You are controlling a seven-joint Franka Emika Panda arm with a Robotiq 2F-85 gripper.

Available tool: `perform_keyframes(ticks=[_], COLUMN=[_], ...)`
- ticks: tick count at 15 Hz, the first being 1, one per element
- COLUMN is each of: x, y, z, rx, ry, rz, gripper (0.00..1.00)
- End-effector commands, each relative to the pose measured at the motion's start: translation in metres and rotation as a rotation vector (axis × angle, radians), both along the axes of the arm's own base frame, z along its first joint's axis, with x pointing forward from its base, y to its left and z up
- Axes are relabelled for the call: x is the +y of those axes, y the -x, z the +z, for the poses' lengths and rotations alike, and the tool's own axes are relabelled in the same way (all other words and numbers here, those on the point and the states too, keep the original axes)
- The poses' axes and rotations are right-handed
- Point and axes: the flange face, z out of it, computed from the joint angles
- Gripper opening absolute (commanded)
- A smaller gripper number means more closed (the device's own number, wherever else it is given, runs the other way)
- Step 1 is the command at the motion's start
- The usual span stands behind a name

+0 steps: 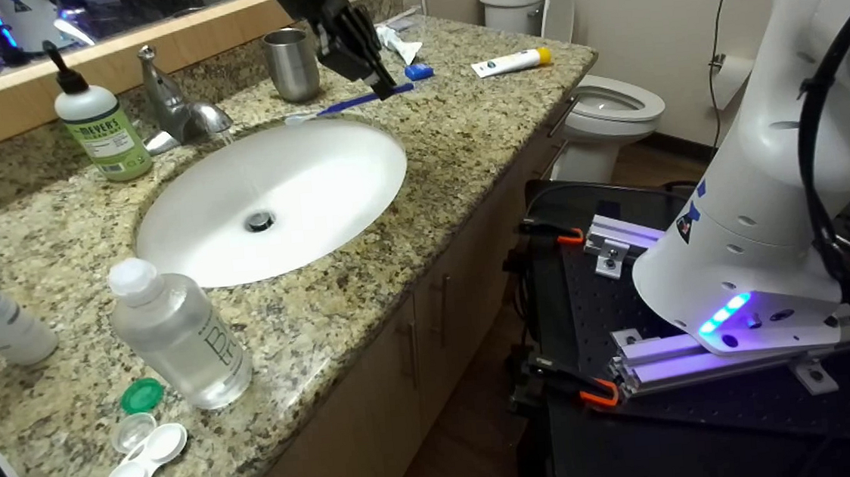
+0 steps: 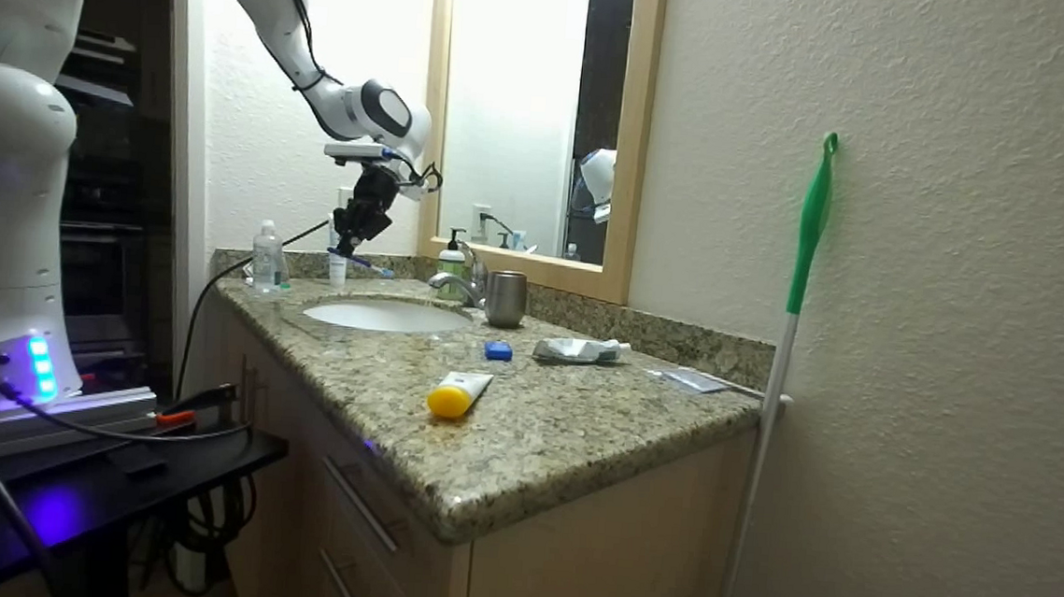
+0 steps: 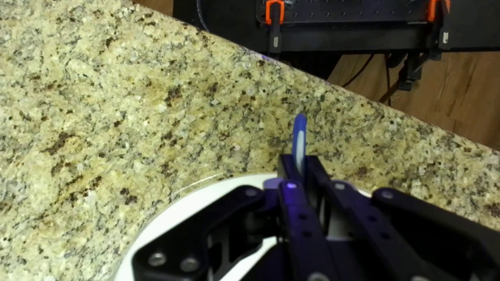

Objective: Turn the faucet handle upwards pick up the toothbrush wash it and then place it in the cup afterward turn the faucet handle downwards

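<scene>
My gripper [image 1: 384, 88] is shut on the blue toothbrush [image 1: 353, 102] and holds it in the air over the sink. The brush head points toward the faucet side. In the wrist view the fingertips [image 3: 299, 166] pinch the handle, and its blue end [image 3: 300, 125] sticks out; the head is hidden there. The toothbrush [image 2: 368, 264] and gripper [image 2: 348, 246] also show in an exterior view. The chrome faucet handle [image 1: 147, 57] stands raised above the faucet [image 1: 177, 120]. A thin water stream appears to fall from the spout. The grey metal cup [image 1: 293, 67] stands upright beside the faucet; no brush shows in it.
The white sink [image 1: 331, 200] is set in the granite counter. A green soap bottle [image 1: 104, 131] stands by the faucet. A clear bottle [image 1: 183, 341] and a contact lens case [image 1: 145, 465] are near the front. A blue cap [image 2: 497, 350] and yellow-capped tube [image 2: 460, 395] lie beyond the cup.
</scene>
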Motion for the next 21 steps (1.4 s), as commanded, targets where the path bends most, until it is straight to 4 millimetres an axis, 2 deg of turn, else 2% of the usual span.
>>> perform_keyframes(ticks=[1, 6, 10, 11, 13, 14, 21], x=[-0.002, -0.007, -0.003, -0.005, -0.004, -0.003, 0.010], y=[-0.029, -0.061, -0.075, -0.065, -0.069, -0.070, -0.096], z=[-0.010, -0.039, -0.068, -0.059, -0.070, -0.071, -0.086], rx=[-0.013, -0.034, -0.021, -0.016, -0.007, -0.005, -0.166], ry=[0.017, 0.052, 0.043, 0.038, 0.037, 0.037, 0.033], rz=[0.004, -0.003, 0.022, 0.011, 0.016, 0.018, 0.060], gripper=[0.02, 0.02, 0.02, 0.10, 0.10, 0.02, 0.02])
